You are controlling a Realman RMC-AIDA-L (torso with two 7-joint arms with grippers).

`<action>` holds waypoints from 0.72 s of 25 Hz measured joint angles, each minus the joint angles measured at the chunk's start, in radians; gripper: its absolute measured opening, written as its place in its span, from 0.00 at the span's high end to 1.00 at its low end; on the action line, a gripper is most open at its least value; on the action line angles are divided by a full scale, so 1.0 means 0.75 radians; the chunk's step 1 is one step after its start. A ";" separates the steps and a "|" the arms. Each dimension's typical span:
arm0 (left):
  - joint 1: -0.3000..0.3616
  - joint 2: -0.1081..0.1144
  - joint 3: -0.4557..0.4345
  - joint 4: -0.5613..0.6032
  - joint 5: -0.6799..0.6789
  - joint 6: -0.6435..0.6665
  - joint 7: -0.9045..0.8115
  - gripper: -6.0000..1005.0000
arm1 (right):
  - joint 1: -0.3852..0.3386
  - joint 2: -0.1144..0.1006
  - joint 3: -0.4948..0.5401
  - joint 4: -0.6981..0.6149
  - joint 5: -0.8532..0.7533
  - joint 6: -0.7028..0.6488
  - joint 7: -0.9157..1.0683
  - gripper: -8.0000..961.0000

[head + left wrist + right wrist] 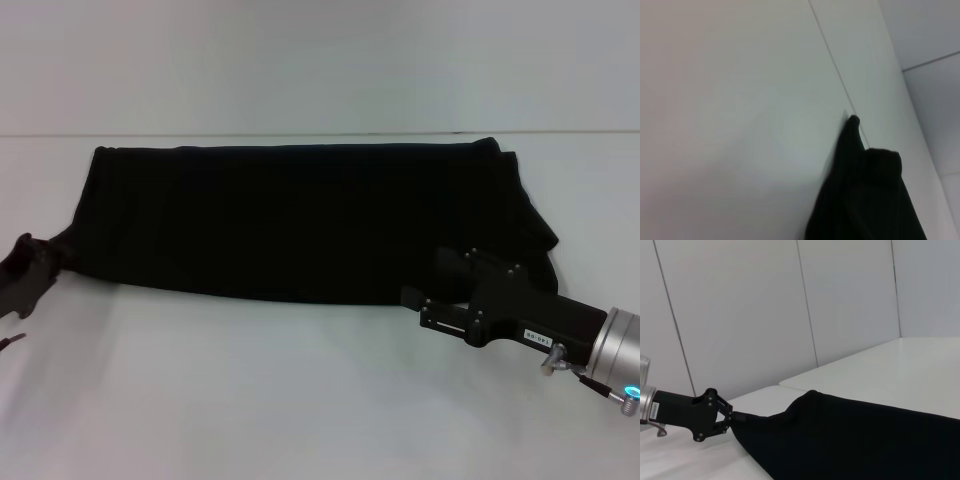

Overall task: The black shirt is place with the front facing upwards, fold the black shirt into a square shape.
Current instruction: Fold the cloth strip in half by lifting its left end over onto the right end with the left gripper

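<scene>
The black shirt point(300, 215) lies folded into a long band across the white table point(250, 400), with no print showing. At the far left my left gripper point(40, 262) is shut on the band's lower left corner. The right wrist view shows that same left gripper point(729, 416) pinching the cloth, with the black shirt point(855, 435) stretching away from it. The left wrist view shows mostly bare white table and wall, with a bunched piece of the black shirt point(865, 195) at the lower right. My right gripper point(432, 282) sits at the band's near hem towards its right end, black against black cloth.
A pale wall point(300, 60) runs behind the table's far edge. Bare white tabletop lies in front of the shirt, between the two arms. A seam between two table sections point(782, 385) shows in the right wrist view.
</scene>
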 joint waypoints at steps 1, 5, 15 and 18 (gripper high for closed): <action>0.002 -0.001 -0.002 0.002 -0.012 -0.008 0.009 0.96 | 0.000 0.000 0.002 0.002 0.000 0.000 0.000 0.13; 0.011 0.005 -0.051 0.007 -0.050 -0.035 0.068 0.96 | 0.000 0.000 0.026 0.010 0.000 -0.001 0.000 0.13; 0.045 0.052 -0.248 0.072 -0.051 -0.062 0.133 0.96 | -0.053 -0.002 0.104 0.012 0.000 0.000 0.003 0.13; 0.045 0.057 -0.271 0.074 -0.051 -0.056 0.137 0.96 | -0.068 -0.002 0.117 0.013 0.000 -0.001 0.004 0.13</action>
